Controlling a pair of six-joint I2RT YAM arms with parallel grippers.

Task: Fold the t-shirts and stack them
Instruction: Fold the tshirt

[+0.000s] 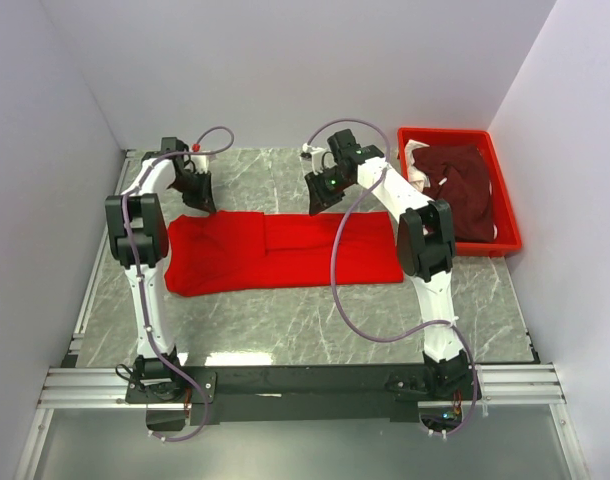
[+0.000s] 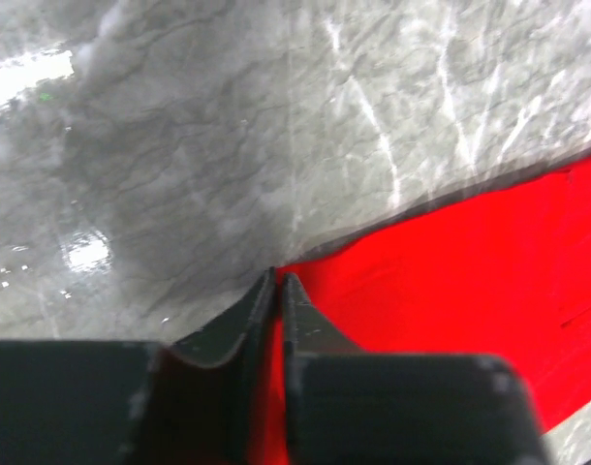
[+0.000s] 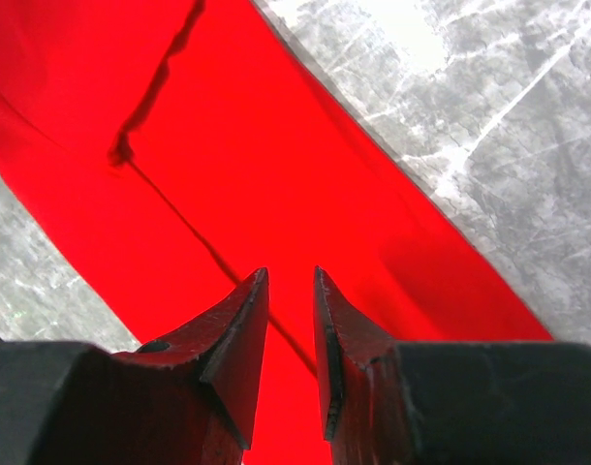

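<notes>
A bright red t-shirt (image 1: 285, 255) lies flat on the marble table as a long folded band; a fold line runs across it in the right wrist view (image 3: 228, 145). My left gripper (image 1: 199, 200) is at its far left corner, and in the left wrist view it (image 2: 277, 276) is shut on the edge of the red cloth (image 2: 470, 262). My right gripper (image 1: 320, 205) hovers over the shirt's far edge near the middle; its jaws (image 3: 289, 273) stand slightly apart with nothing between them. A dark maroon t-shirt (image 1: 465, 190) lies crumpled in the tray beside some white fabric (image 1: 417, 160).
A rigid red plastic tray (image 1: 509, 210) stands at the back right of the table. Bare marble (image 1: 285, 330) lies between the shirt and the arm bases. White walls close in the left, back and right sides.
</notes>
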